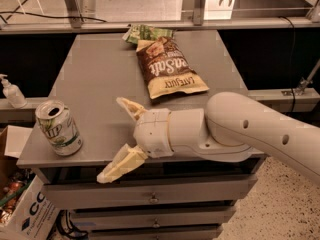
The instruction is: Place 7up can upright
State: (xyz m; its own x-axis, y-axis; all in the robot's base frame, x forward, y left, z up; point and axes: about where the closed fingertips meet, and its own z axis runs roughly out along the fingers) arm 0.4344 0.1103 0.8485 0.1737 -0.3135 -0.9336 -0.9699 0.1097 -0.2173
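The 7up can (58, 127) stands upright at the front left corner of the grey table (100, 79), its open metal top showing. My gripper (112, 139) is to the right of the can, over the table's front edge, with its two cream fingers spread wide apart and nothing between them. One fingertip (123, 103) points up over the table, the other fingertip (104, 176) hangs below the table edge. The gripper is apart from the can.
A brown-and-cream chip bag (169, 66) lies flat at the table's middle back, with a green bag (147, 33) behind it. A soap bottle (11, 91) stands on a ledge at left. A cardboard box (20, 214) sits on the floor below left. Drawers are under the table.
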